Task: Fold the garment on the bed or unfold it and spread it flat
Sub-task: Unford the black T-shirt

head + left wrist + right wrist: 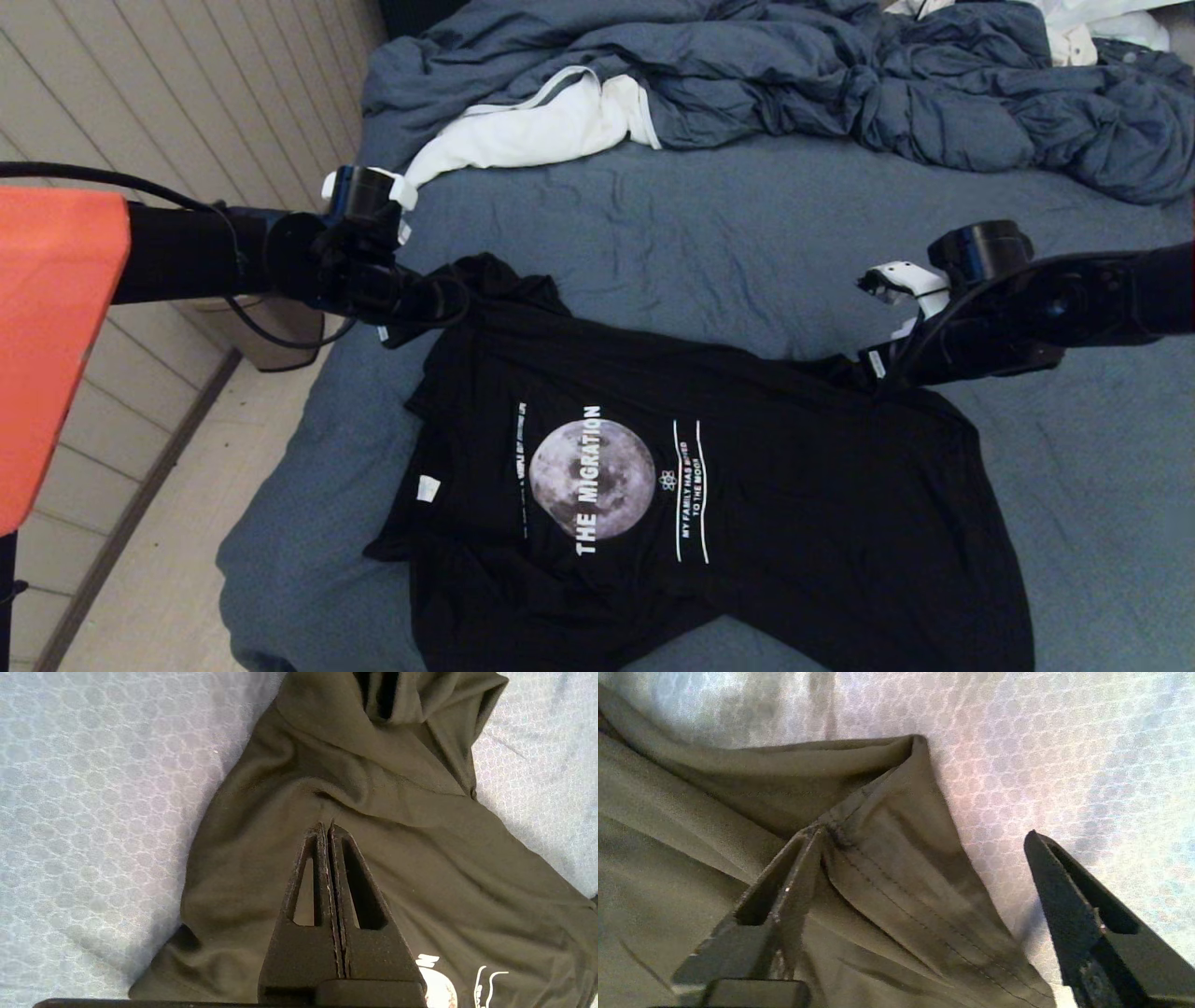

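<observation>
The garment (pixel 709 485) lies print-up on the bed (pixel 747 233). The left claw (pixel 329 828) is pressed together at its upper corner; the right claw (pixel 924 858) stands apart over the hem. Soft, light cloth: grip stitched edges.

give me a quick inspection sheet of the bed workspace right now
surface: wide bed with blue-grey sheet, lightly creased.
job's things: large black short-sleeved t-shirt with grey moon print lying print up, mostly spread; the corner near the left gripper is bunched.
clutter: crumpled blue-grey duvet and white cloth with grey-striped edge at the far side of the bed.
grippers: left gripper jaws shut, at the shirt's bunched corner, whether it pinches cloth unclear; right gripper jaws open, astride a stitched hem corner.
cables: black cable looping under the left arm.
surroundings: pale panelled wall and light floor to the left.
</observation>
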You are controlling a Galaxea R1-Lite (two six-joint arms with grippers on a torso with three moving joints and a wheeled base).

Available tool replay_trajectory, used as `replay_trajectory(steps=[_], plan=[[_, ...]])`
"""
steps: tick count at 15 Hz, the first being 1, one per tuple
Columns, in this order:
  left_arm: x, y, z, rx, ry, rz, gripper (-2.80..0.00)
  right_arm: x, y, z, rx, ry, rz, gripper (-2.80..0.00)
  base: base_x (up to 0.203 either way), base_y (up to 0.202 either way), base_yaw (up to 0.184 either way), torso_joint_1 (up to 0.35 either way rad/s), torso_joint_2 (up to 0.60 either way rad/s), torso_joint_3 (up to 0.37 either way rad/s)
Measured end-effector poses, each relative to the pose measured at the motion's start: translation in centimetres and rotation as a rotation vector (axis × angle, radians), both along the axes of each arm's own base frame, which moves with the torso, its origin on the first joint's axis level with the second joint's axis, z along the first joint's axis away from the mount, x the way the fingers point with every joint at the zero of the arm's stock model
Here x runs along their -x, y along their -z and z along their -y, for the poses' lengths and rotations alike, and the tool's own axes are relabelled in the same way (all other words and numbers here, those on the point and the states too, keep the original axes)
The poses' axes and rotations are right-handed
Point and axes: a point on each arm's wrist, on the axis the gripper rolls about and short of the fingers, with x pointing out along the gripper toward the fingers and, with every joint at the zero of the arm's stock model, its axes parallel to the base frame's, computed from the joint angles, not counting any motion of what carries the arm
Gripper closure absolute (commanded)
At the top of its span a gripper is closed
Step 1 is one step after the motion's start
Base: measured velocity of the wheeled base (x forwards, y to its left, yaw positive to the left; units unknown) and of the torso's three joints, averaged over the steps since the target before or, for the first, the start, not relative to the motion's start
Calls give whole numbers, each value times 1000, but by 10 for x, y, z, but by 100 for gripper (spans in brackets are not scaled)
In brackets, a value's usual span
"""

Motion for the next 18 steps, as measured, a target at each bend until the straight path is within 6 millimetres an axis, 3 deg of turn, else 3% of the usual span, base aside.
replay_trajectory(steps=[5,6,18], plan=[[0,0,0,0,0,1,0,2,4,0,17,-13,-11,-280,0,0,0,0,0,0],[0,0,0,0,0,0,0,2,5,0,19,-10,-12,0,0,0,0,0,0,0],[0,0,0,-1,0,1,0,-2,-3,11,19,23,76,0,0,0,0,0,0,0]])
